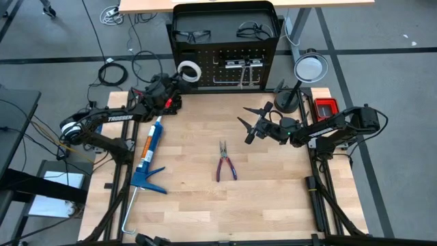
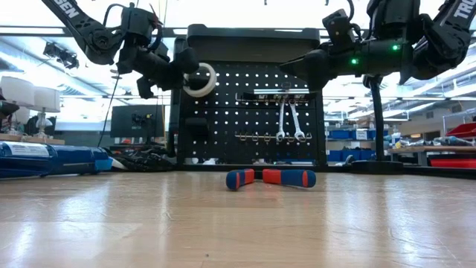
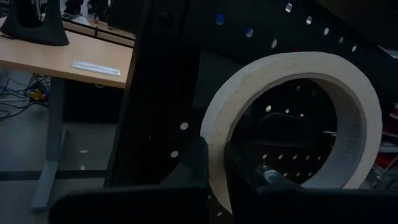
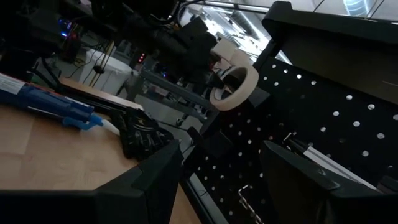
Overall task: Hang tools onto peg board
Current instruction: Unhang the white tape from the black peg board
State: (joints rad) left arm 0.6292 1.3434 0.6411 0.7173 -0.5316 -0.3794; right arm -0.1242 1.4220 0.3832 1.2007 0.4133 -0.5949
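My left gripper [image 1: 175,80] is shut on the white tape roll [image 1: 189,71], held up against the left part of the upright black peg board [image 2: 253,82]. Two silver wrenches [image 2: 288,119] hang from its hooks, under a silver bar [image 2: 268,96]. Two dark-framed safety glasses [image 1: 190,34] lie on top of the board's frame. The red-handled pliers [image 1: 226,164] lie flat on the table's middle. My right gripper [image 1: 248,127] hovers open and empty above the table, right of the pliers, pointing toward the board's left. My left gripper pinches the tape roll's wall [image 3: 214,163] at the part of the ring nearest the gripper, one finger [image 3: 194,163] outside the ring and one [image 3: 249,183] inside its hole. The fingers come about level from the table's left. The roll stands on edge, lifted clear of the table, close in front of the peg board.
A large blue caulking gun [image 1: 146,156] lies along the table's left side. A round lamp [image 1: 309,67] on a black stand is at the back right, with a red box [image 1: 326,106] beside it. Cables lie behind the table's left corner.
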